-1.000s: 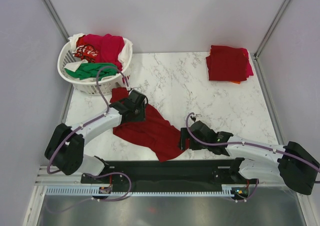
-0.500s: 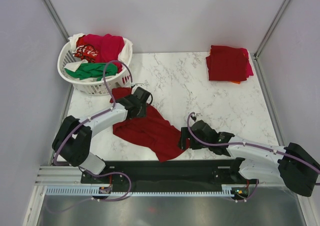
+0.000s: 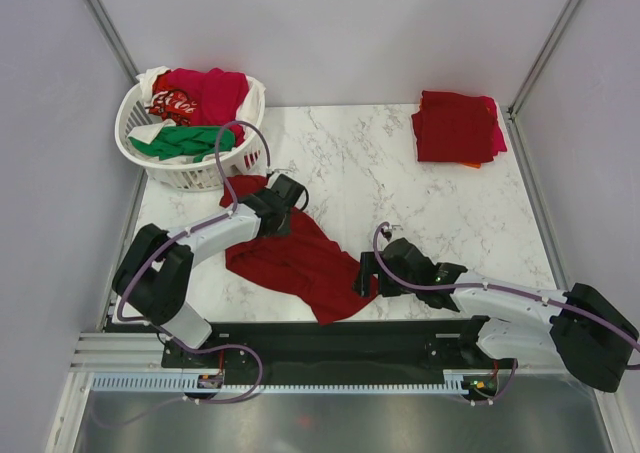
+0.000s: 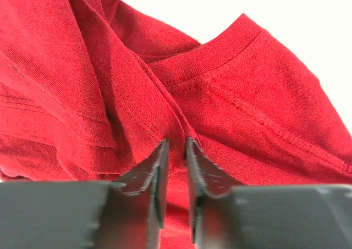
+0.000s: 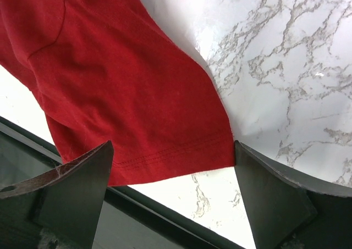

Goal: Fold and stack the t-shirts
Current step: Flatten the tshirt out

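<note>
Between the tips of my left gripper (image 4: 176,150) sits a raised fold of the dark red t-shirt (image 3: 295,258). The two fingers (image 4: 148,194) stand almost together, clamped on that ridge of cloth just below the ribbed collar (image 4: 220,48). On the overhead camera I see this grip at the shirt's far end, with the left arm reaching in over the shirt's left side.

My right gripper (image 5: 171,155) is at the shirt's near right corner. Its jaws are spread wide, one finger on either side of the stitched hem (image 5: 165,160), which lies flat between them and is not gripped.

The shirt itself lies crumpled and slanting on the marble table (image 3: 400,188), unfolded, its near edge close to the black rail (image 3: 330,338) at the arms' bases.

Just beyond the shirt's far left end stands the white laundry basket (image 3: 180,176). It holds a red printed shirt (image 3: 205,93), a green one (image 3: 180,141) and some white cloth (image 3: 152,131).

Well apart from the shirt, off to its far right at the table's corner, lies a folded stack (image 3: 455,123) of dark red shirts, with pink and orange edges showing underneath.
</note>
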Action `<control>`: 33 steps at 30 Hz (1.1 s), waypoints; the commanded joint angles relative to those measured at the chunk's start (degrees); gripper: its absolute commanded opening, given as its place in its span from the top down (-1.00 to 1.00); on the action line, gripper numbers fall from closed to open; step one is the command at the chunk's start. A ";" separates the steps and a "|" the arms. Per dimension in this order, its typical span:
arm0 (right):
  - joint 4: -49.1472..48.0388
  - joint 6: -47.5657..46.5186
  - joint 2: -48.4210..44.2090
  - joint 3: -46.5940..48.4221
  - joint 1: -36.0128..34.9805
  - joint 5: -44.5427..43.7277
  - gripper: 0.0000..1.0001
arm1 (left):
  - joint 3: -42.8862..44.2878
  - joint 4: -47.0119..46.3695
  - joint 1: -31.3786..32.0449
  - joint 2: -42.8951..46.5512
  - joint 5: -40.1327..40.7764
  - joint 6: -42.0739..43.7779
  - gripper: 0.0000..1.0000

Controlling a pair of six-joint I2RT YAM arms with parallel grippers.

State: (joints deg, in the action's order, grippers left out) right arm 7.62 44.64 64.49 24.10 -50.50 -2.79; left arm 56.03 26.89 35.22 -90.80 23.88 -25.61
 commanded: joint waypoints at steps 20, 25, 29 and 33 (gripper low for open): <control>0.91 -1.31 -0.60 -0.10 1.81 7.61 -0.96 | 3.82 6.31 0.29 23.82 4.32 0.64 0.95; 0.82 -0.61 1.16 -0.89 1.81 5.96 -0.96 | 1.98 10.45 0.02 29.36 6.71 -1.55 0.95; 3.00 0.27 0.46 -0.98 1.81 3.15 -0.96 | -1.53 10.99 -0.24 33.49 7.06 -3.22 0.95; 1.71 0.10 0.63 -2.47 1.81 3.66 -0.86 | -4.08 11.60 -0.68 35.16 7.15 -4.19 0.95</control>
State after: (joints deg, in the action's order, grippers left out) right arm 6.66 44.27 64.29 23.57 -48.73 1.52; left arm 53.32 37.36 34.98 -57.34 28.69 -27.18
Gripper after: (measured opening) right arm 0.947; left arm 0.030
